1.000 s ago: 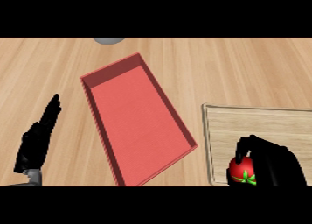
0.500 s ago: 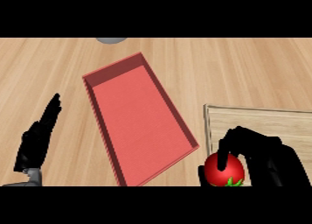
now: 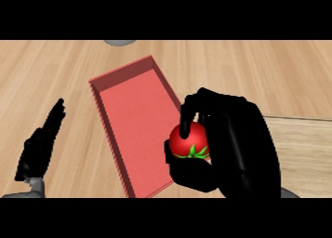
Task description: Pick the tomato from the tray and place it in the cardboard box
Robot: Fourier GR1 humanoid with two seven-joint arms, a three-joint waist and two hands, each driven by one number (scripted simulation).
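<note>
My right hand is curled round a red tomato with a green stalk, holding it above the right rim of the red cardboard box. Fingers and thumb wrap the fruit from above and below. The cardboard box lies slanted across the middle of the wooden counter and shows nothing inside. Part of the wooden tray shows at the right edge, largely hidden behind my right hand. My left hand rests open at the lower left, fingers straight and pointing up.
A grey round object peeks in at the top edge, behind the cardboard box. Bare wooden counter spreads to the left of the cardboard box and at the upper right.
My right hand has risen and moved left with the tomato, from the lower right corner to over the cardboard box's right rim. The left hand has stayed still.
</note>
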